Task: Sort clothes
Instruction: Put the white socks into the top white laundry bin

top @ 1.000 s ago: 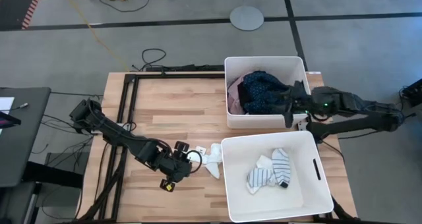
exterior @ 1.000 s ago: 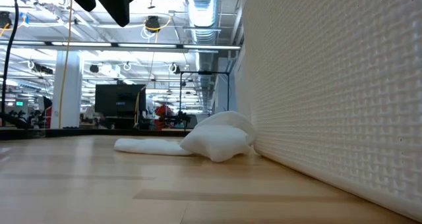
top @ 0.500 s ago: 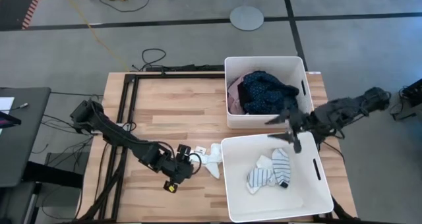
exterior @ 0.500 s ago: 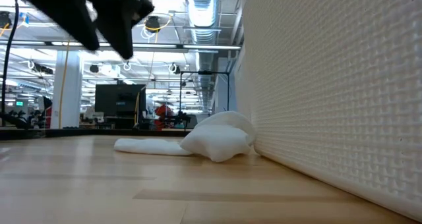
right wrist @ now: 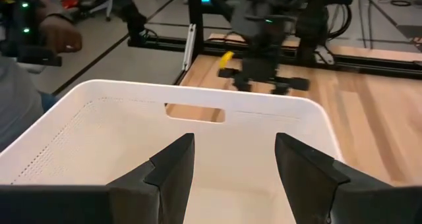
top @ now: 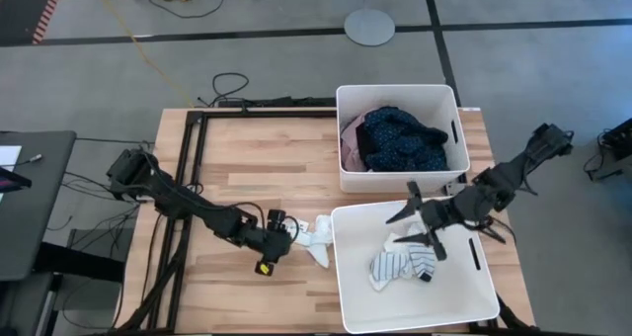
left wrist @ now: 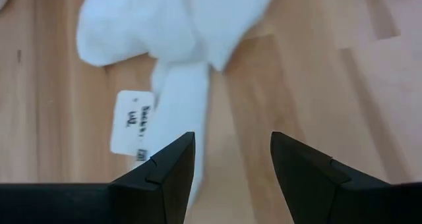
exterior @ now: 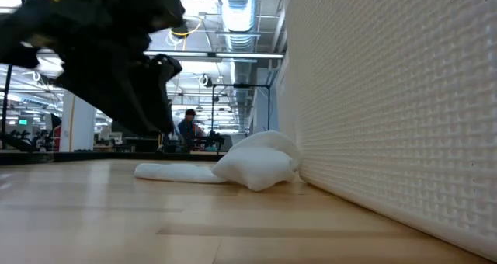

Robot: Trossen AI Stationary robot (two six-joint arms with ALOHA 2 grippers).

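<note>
Clothes: dark navy dotted fabric garment [top: 400, 138] piled in the far white rectangular plastic bin [top: 347, 173], w/ a pink fabric garment [top: 351, 148] tucked at that bin's left side, partly under the navy one. Near white rectangular plastic bin [top: 395, 311] holds small socks: a navy-striped white sock [top: 423, 252] lying on a pale striped sock [top: 390, 268], plus a plain white bit beside them. Light wooden slatted table [top: 247, 158] carries both bins, which sit one behind the other on its right half.

Left arm reaches across table from the left edge; left gripper [top: 286, 239] low over the wood, fingers [left wrist: 165, 168] apart at a medium gap, nothing between them. Small white fabric sock [top: 316, 239] crumpled on table just beside near bin's left wall, right ahead of left gripper; a white label tag [left wrist: 132, 122] shows on it in left wrist view. Low view: sock [exterior: 252, 167] lies against the bin wall.

Right gripper [top: 420, 222] above near bin, over the socks, fingers [right wrist: 171, 165] spread wide, empty.

Person [exterior: 187, 124] far back in room, low view.
</note>
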